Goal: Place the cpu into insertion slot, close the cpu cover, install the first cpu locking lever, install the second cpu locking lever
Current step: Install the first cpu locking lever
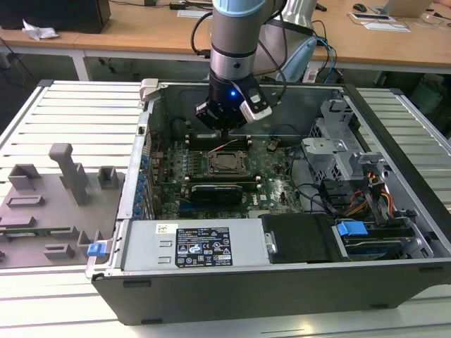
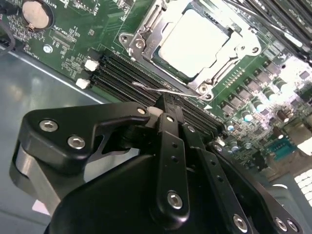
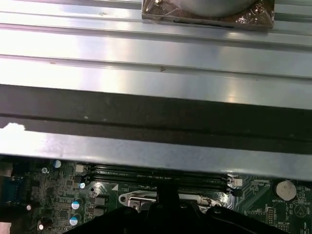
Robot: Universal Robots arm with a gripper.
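Observation:
The cpu (image 2: 195,44) lies silver side up in the insertion slot (image 1: 212,156) on the green motherboard. The cpu cover (image 2: 233,54) lies down flat around it as a bright metal frame. A thin wire locking lever (image 2: 146,87) stands out along the socket's edge, over the black memory slots. My gripper (image 2: 168,100) is shut, its black fingertips right at that wire; I cannot tell whether they pinch it or only press on it. In the exterior view the gripper (image 1: 224,130) hangs just behind the cpu (image 1: 227,163), inside the open computer case.
Memory slots (image 2: 126,73) run beside the socket, and a coin battery (image 2: 36,13) sits near them. The case's metal wall (image 3: 156,58) rises close behind the gripper. A black expansion card (image 1: 215,191), the drive cage (image 1: 331,151) and cables (image 1: 373,197) fill the case. A grey parts tray (image 1: 49,204) lies at the exterior view's left.

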